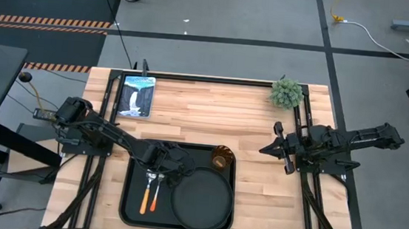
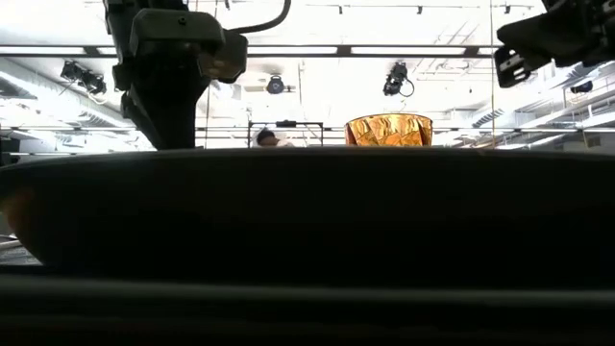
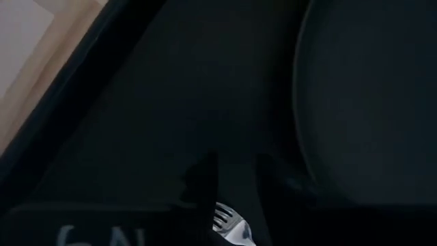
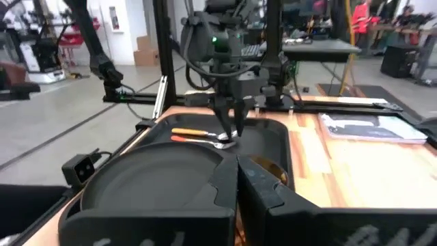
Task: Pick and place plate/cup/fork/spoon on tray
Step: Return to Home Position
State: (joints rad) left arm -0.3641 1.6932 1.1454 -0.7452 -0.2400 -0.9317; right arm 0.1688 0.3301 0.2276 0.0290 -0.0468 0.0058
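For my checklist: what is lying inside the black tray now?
The tray holds the plate, the cup, and the fork beside the spoon. The left gripper hangs over the utensils' heads, so the high view hides them.

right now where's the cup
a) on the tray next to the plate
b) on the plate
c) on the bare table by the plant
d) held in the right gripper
a: the high view shows the cup standing in a corner of the tray, beside the plate rather than on it.
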